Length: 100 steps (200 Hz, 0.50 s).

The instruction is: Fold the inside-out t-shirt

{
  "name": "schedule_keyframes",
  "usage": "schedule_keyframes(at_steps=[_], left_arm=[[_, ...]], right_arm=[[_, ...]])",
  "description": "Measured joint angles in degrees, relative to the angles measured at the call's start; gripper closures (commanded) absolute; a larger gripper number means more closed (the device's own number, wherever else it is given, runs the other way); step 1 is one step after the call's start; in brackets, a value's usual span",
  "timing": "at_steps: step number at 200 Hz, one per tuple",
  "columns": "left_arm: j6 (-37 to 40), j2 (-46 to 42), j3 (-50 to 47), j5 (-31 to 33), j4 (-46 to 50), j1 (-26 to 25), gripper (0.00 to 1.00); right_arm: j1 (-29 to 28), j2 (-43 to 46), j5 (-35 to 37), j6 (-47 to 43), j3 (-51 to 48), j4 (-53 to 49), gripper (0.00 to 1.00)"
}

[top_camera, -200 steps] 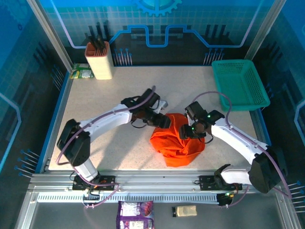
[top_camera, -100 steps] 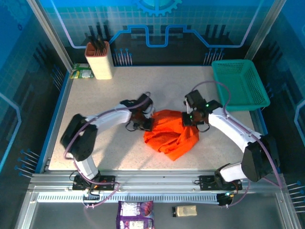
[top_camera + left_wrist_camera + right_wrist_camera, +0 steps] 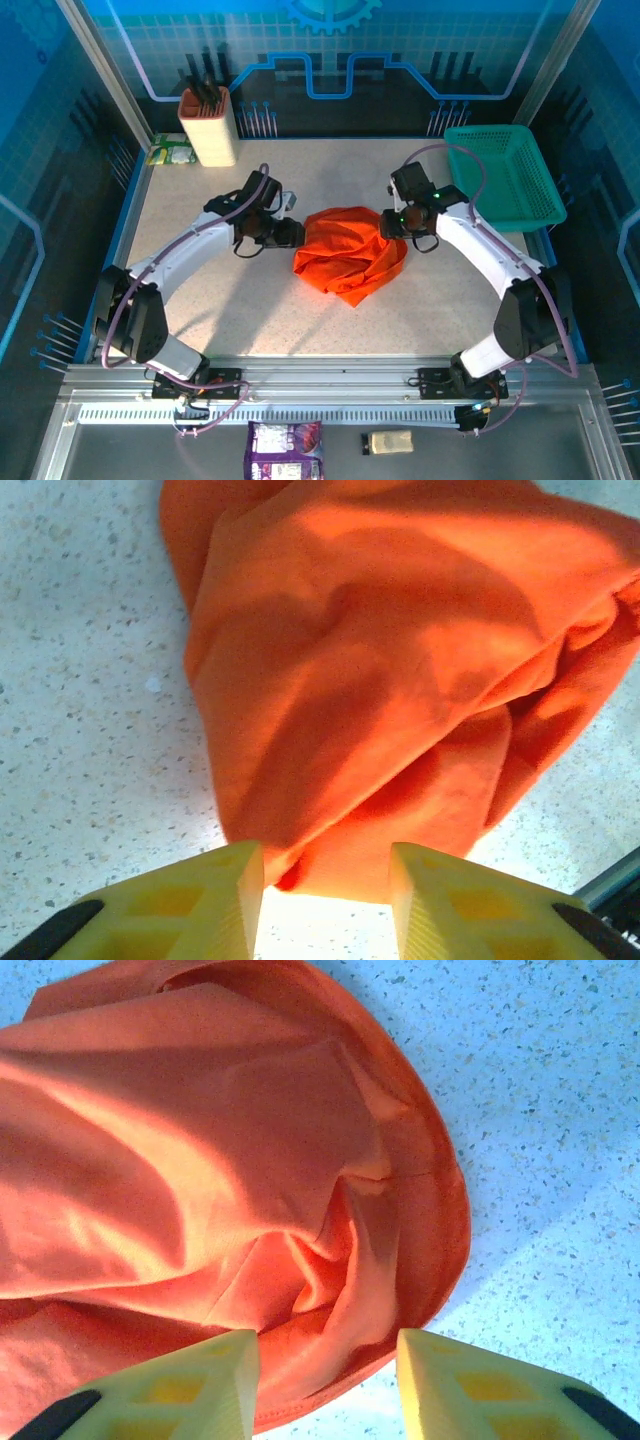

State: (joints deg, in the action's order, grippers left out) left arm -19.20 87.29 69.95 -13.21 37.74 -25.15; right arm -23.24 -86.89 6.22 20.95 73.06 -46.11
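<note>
The inside-out t-shirt point(image 3: 345, 252) lies in a crumpled orange-red heap at the middle of the table. My left gripper point(image 3: 287, 234) sits at its left edge. In the left wrist view the t-shirt point(image 3: 380, 680) spreads ahead of the left gripper point(image 3: 325, 868), whose yellow fingers point(image 3: 215, 900) stand open, with the cloth's edge just at their tips and bare table between them. My right gripper point(image 3: 390, 226) is at the heap's right edge. In the right wrist view the t-shirt point(image 3: 220, 1160) has its hem lying loose between the fingers of the open right gripper point(image 3: 328, 1352).
A teal mesh basket point(image 3: 503, 175) stands at the back right. A beige holder point(image 3: 208, 125) and a green packet point(image 3: 170, 152) sit at the back left. A purple packet point(image 3: 285, 445) and a small pale item point(image 3: 390, 441) lie below the front rail.
Both arms carried the t-shirt toward the back of the table. Both grippers then opened and let the cloth go.
</note>
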Motion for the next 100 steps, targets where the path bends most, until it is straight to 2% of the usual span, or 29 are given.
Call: schedule_keyframes(at_steps=[27, 51, 74, 100], left_arm=[[0.2, 1.5, 5.5, 1.0, 0.6, -6.1, 0.57], [1.2, 5.8, 8.6, 2.4, 0.8, -10.4, 0.48], [3.6, 11.0, 8.8, 5.0, 1.6, -10.4, 0.43], [6.2, 17.3, 10.6, 7.6, 3.3, -9.4, 0.41]], right_arm=[[-5.2, 2.8, 0.0, 2.7, -1.3, 0.2, 0.55], [-11.3, 3.6, -2.0, 6.7, -4.0, 2.3, 0.5], [-16.3, 2.4, -4.0, 12.5, -7.1, 5.9, 0.47], [-18.0, 1.7, -5.6, 19.5, -11.3, 11.9, 0.43]])
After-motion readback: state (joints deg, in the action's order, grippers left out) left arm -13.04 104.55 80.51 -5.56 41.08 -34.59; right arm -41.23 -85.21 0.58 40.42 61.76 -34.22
